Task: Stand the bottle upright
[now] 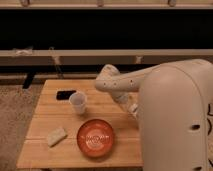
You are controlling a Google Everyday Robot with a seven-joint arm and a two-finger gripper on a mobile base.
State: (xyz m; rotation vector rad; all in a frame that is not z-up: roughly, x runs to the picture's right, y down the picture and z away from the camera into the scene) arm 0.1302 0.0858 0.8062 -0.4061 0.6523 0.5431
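The bottle [56, 136] is a small pale object held in my gripper at the right side of the wooden table [45, 112]. My arm reaches from the big white body on the right. Its elbow [107, 77] is over the table's back edge, and the forearm runs down to the right. The gripper [132, 108] is at the table's right side, close against the robot body, shut on the bottle.
A white cup [78, 102] stands upright near the table's middle. A black flat object [65, 94] lies behind it to the left. An orange-red bowl [96, 138] sits at the front centre. A dark shelf unit runs behind the table.
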